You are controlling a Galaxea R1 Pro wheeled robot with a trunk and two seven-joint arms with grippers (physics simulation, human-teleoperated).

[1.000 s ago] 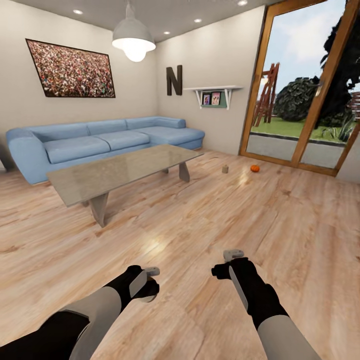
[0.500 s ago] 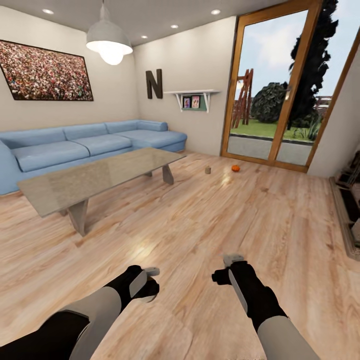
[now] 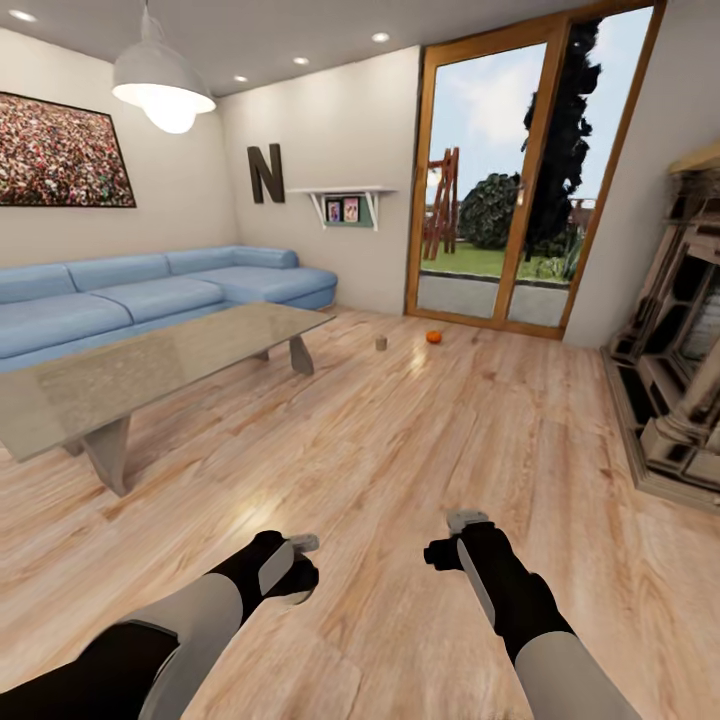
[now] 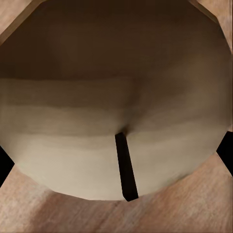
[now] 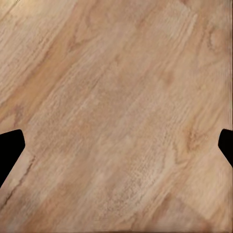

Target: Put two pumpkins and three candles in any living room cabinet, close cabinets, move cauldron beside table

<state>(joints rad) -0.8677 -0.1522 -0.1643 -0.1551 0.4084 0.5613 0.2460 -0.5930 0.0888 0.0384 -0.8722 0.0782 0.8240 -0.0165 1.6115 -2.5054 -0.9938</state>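
1. Head view. Glass-topped coffee table (image 3: 150, 375) taken as landmark; it carries none of the task's things. Beyond its far end, on the plank floor (image 3: 420, 470): one beige-grey candle (image 3: 381, 343), upright; just past it, toward the glazed door (image 3: 500, 190), one orange pumpkin (image 3: 433, 337), apart from the candle. Blue corner sofa (image 3: 150, 295) behind the table; black letter N (image 3: 265, 173) and pendant lamp (image 3: 162, 80) above it. Fireplace (image 3: 680, 340) across the room from the table. Left gripper (image 3: 300, 565) and right gripper (image 3: 462, 530) over bare floor on the near side of the table; spread of fingers cannot be told here.

2. Left wrist view. Pale, rounded, black-wicked candle (image 4: 111, 121) against the lens, pinched between dark fingers (image 4: 225, 150).

3. Right wrist view. Floor planks; dark fingers (image 5: 9, 145) spread wide, nothing between.
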